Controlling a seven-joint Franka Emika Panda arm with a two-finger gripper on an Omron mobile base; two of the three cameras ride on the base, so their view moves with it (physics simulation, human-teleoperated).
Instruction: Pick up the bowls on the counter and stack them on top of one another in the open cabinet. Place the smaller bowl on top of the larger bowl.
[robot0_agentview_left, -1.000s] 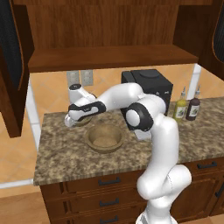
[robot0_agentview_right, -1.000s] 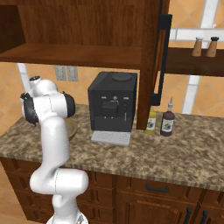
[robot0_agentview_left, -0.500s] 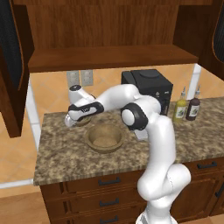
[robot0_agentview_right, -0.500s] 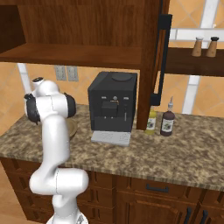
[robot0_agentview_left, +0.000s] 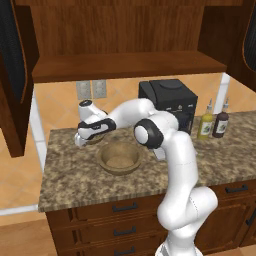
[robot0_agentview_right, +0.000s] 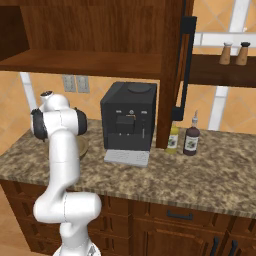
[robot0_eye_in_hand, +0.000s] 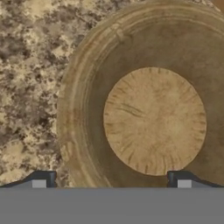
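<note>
The tool (robot0_eye_in_hand: 111, 181) hung just above a wooden bowl (robot0_eye_in_hand: 148, 109) on the bench (robot0_agentview_left: 70, 175), its two dark tips spread wide apart with nothing between them. In the hand view the bowl's near rim lay between the tips, and the speckled granite showed beside it.

From the left base view the arm reached across to the left, the hand held low just behind and left of the larger bowl (robot0_agentview_left: 119, 158), which sat upright on the granite to the left of the coffee machine (robot0_agentview_left: 167, 102). A sliver of tan under the hand was probably the smaller bowl (robot0_agentview_left: 94, 139) — mostly hidden, so which bowl the hand camera looked into could not be told for sure. The open cabinet (robot0_agentview_left: 125, 65) above had its shelf bare, so no bowl had yet been put away.

The risks, as a judgement: if the tool closed on the smaller bowl first, the stacking order would come out wrong. A thick, curved rim could also slip from the tips if they gripped off-centre — tipping the bowl or nudging it into its neighbour, since the two stood close together. The lift to the shelf would have to clear the cabinet's front edge.

Counted: two bowls, one coffee machine, two bottles (robot0_agentview_left: 213, 121) on the bench, two shakers (robot0_agentview_right: 235, 53) on the side shelf.
</note>
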